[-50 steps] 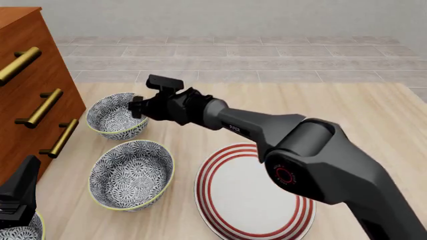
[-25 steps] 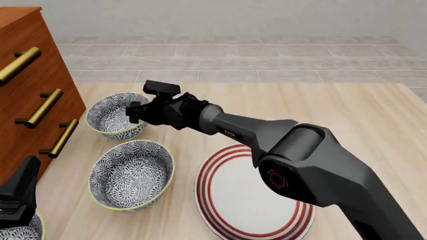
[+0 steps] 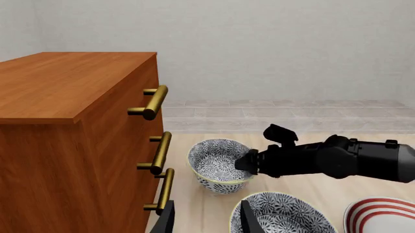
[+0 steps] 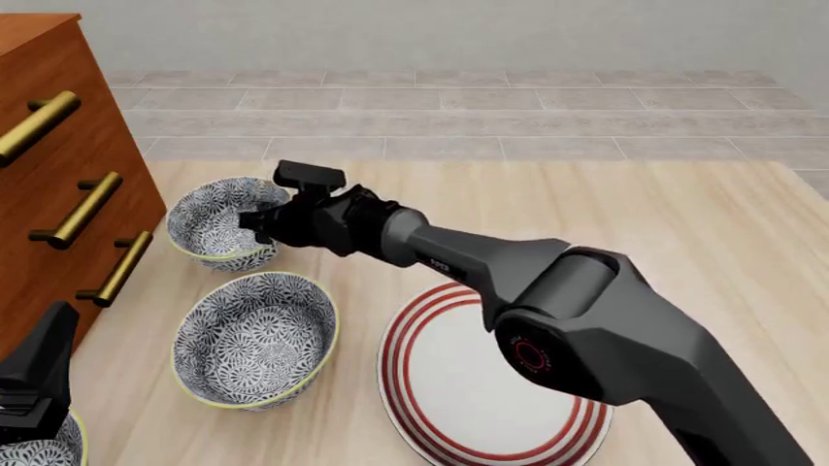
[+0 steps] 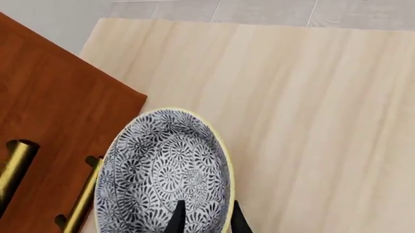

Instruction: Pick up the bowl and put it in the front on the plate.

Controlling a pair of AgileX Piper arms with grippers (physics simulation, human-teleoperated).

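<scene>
The right gripper (image 4: pixel 259 221) reached to the far bowl (image 4: pixel 217 221), the one at about ten o'clock on the table, just beside the wooden dresser (image 4: pixel 58 146). In the right wrist view its two fingers (image 5: pixel 178 219) straddled the bowl's yellow-green rim, one inside on the patterned wall and one outside. They stood well apart, with a strip of the patterned wall as well as the rim between them, but whether they had actually bitten on the ceramic could not be told.

The red-ringed plate (image 4: pixel 447 388) lay at about five o'clock, well apart from that bowl. A second patterned bowl (image 4: pixel 252 335) sat between the two, at about seven o'clock, near the plate's edge. A third bowl's rim (image 4: pixel 39 451) showed at the lower left corner under the left gripper (image 3: pixel 206 221), whose fingers stood apart with nothing between them, idle.

The chief risk looked to be the grip itself: a pinch on one side of a thin, glazed rim would leave a deep bowl hanging off-centre, so it could swing, tilt or slip free on the lift. A low carry toward five o'clock could clip the middle bowl and knock it onto the plate. The dresser's brass handles (image 4: pixel 81 209) stood close to the bowl at nine o'clock, so a drift that way could jam it against them. A tilted release could set the bowl rocking or leave it on the plate's red rings rather than flat.
</scene>
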